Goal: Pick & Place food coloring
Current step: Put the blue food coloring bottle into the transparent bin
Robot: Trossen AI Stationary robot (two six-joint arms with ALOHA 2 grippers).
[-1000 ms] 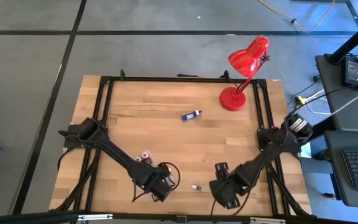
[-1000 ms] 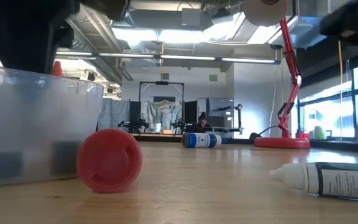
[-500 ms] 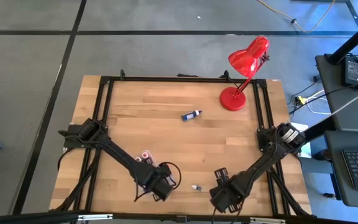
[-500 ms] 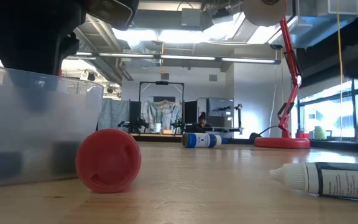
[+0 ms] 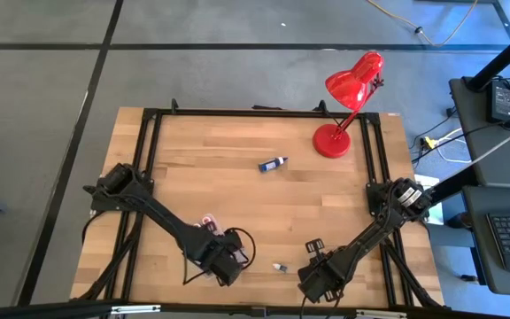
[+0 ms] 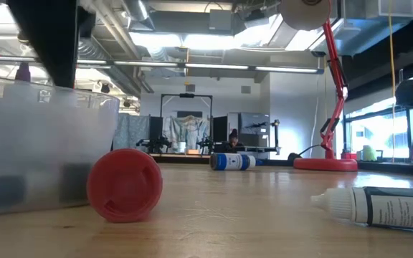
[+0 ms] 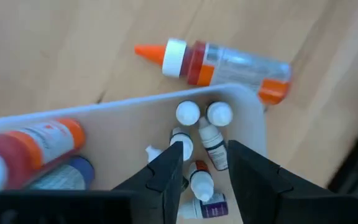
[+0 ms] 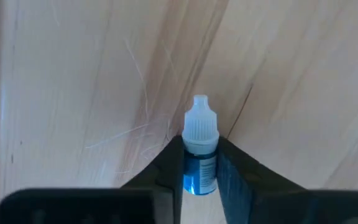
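Since the earlier frame my right gripper [image 8: 199, 163] has closed on a small blue white-capped dropper bottle [image 8: 200, 149] near the worktop's front edge; several bottles already fill the clear plastic tray [image 7: 253, 124], others remain loose.

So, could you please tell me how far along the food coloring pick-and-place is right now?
Done: several small bottles already sit in the clear tray under the open left pincer. In hand: the right pincer is shut on a blue bottle near the table's front edge. Left: a blue bottle mid-table, a dark one near the front, and an orange-capped one beside the tray.
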